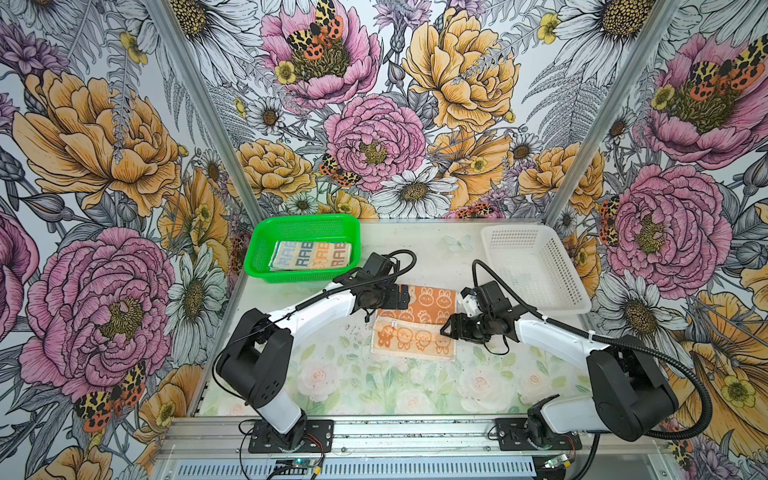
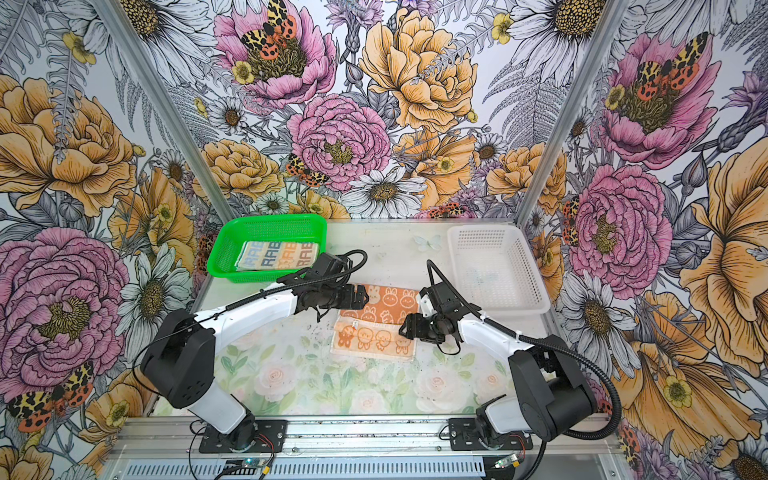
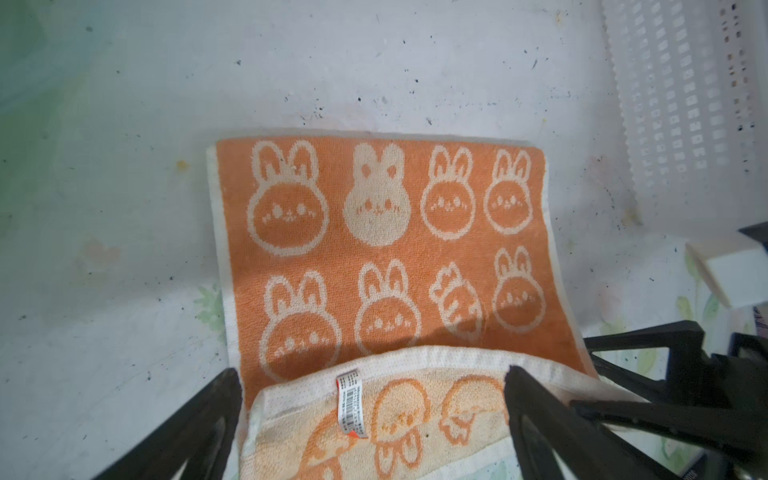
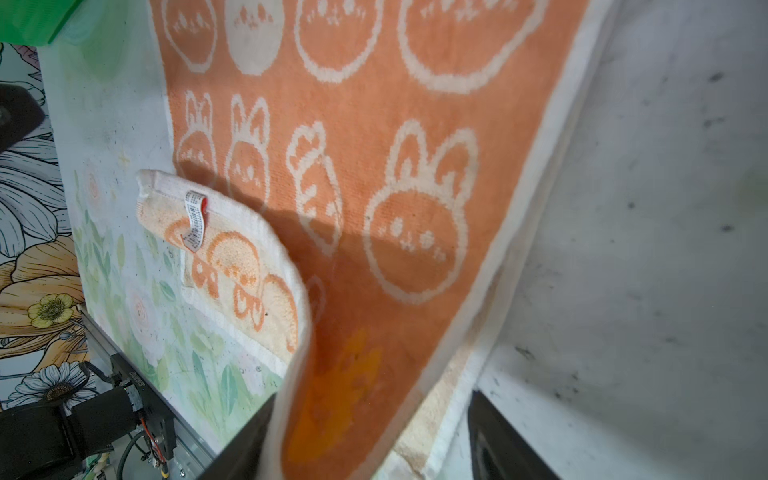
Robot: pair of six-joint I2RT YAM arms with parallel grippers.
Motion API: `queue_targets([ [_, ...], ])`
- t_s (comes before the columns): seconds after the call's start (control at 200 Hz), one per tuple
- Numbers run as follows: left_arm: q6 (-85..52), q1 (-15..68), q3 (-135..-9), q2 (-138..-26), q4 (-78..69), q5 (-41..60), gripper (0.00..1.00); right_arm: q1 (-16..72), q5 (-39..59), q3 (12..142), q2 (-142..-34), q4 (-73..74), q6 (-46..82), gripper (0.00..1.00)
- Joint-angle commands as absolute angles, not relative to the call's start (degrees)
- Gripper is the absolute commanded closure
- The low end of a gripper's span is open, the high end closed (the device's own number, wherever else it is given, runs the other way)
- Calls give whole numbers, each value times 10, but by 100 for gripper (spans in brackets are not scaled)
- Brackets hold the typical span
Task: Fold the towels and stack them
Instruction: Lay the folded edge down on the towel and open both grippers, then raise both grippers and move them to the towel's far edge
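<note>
An orange towel [image 1: 428, 305] [image 2: 390, 301] with white bunnies lies mid-table. Its near strip [image 1: 411, 338] is folded over, pale side and label up. My left gripper [image 1: 400, 296] [image 3: 372, 374] is open at the towel's left side, and its fingers straddle the folded hem [image 3: 415, 361] without pinching it. At the towel's right edge my right gripper [image 1: 446, 326] [image 4: 374, 397] stands open. The raised cloth [image 4: 353, 374] hangs loose between its fingers and leans on one of them. A folded cream towel [image 1: 311, 255] [image 2: 278, 253] with "RAB" lettering lies in the green basket [image 1: 257, 249].
A white mesh basket [image 1: 536, 266] [image 2: 498, 266] stands at the back right, close behind my right arm. The green basket [image 2: 220, 249] sits at the back left. Floral walls enclose the table on three sides, and a metal rail runs along the front.
</note>
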State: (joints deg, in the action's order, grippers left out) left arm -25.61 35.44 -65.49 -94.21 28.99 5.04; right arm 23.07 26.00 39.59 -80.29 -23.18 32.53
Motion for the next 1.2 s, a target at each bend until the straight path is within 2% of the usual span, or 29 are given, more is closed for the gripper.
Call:
queue_targets([
  [0.0, -263, 354, -703, -978, 285, 84, 1, 234, 246, 400, -792, -242, 313, 28],
  [0.105, -259, 361, -752, -1023, 286, 88, 1, 233, 245, 409, -780, -252, 306, 25],
  [0.25, -259, 362, -795, -1092, 286, 103, 1, 234, 243, 432, -773, -278, 290, 13],
  [0.495, -260, 362, -784, -1151, 285, 103, 1, 231, 224, 459, -773, -322, 269, 1],
  [0.625, -262, 363, -762, -1153, 279, 93, 1, 232, 232, 482, -786, -313, 271, 1],
  [0.856, -275, 357, -750, -1158, 271, 98, 1, 235, 251, 522, -876, -270, 261, 1],
  [1.196, -288, 350, -749, -1167, 261, 112, 1, 267, 259, 498, -924, -217, 263, 1],
])
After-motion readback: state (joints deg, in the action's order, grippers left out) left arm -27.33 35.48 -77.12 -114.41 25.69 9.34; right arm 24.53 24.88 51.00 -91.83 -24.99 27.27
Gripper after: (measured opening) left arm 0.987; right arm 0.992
